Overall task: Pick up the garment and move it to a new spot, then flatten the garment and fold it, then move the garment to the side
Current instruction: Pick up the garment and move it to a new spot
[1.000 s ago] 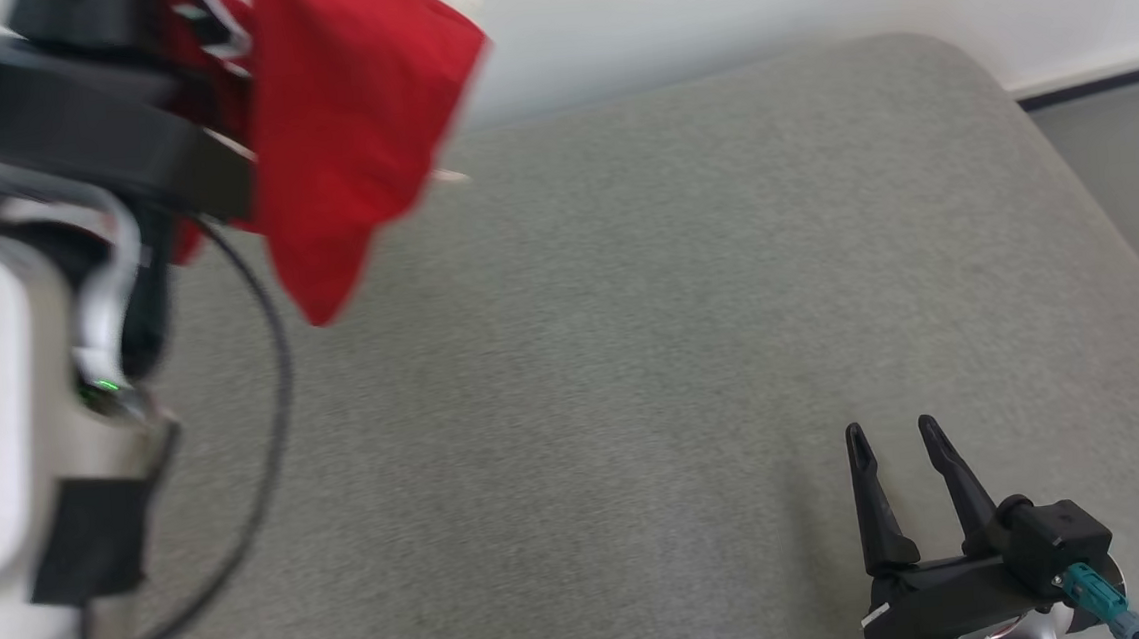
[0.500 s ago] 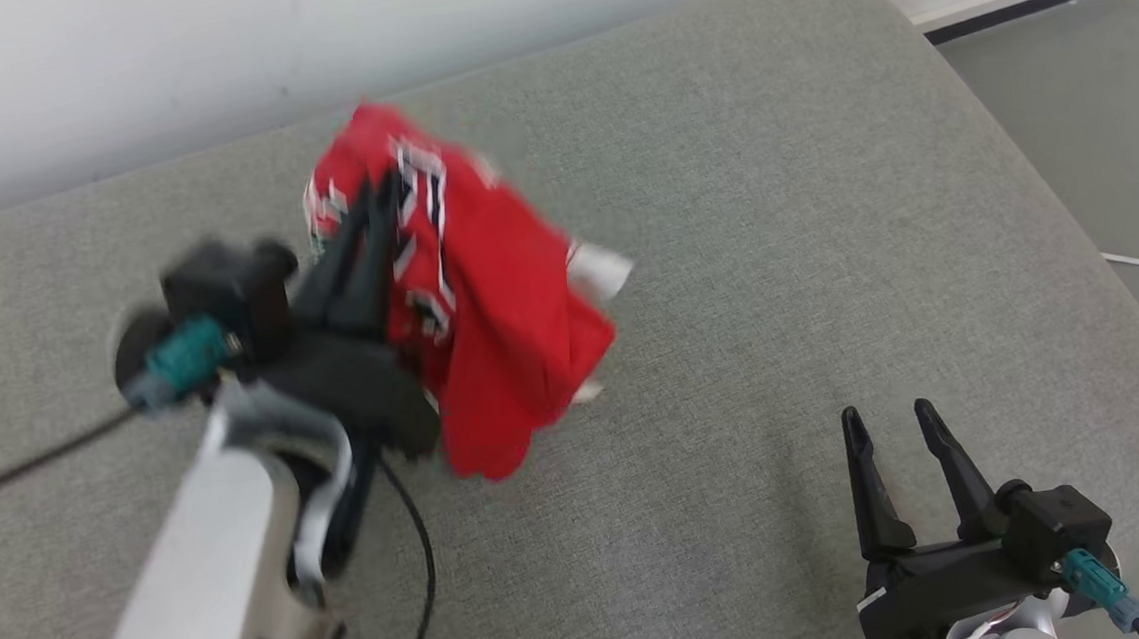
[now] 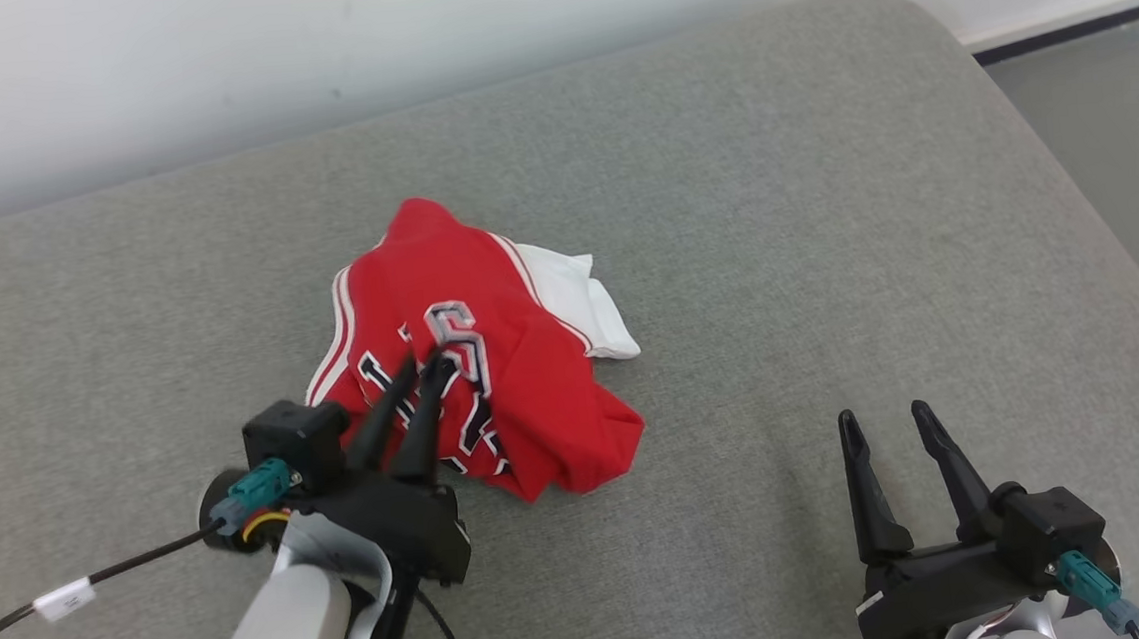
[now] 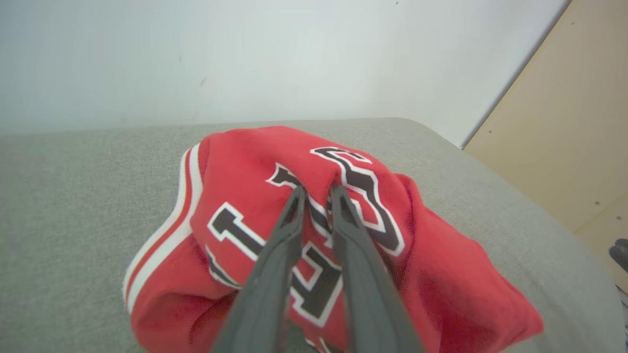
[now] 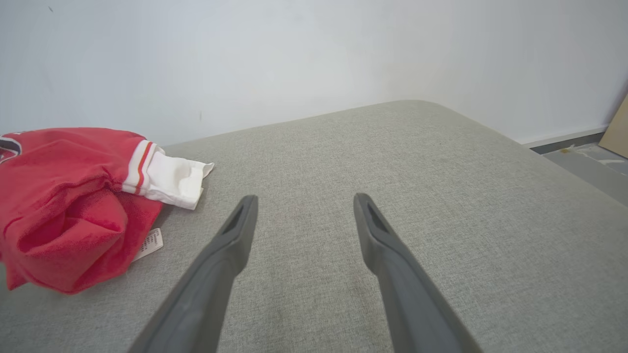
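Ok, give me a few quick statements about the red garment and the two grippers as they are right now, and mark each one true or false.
1. The garment lies bunched on the grey cushion. True.
2. The right gripper holds a sleeve of the garment. False: its jaws stand open over bare cushion, apart from the garment.
3. The left gripper has its fingertips at the garment's black-and-white lettering. True.
4. The garment's white part sits on the side nearest the left gripper. False: it sticks out on the far side, toward the robot's right.
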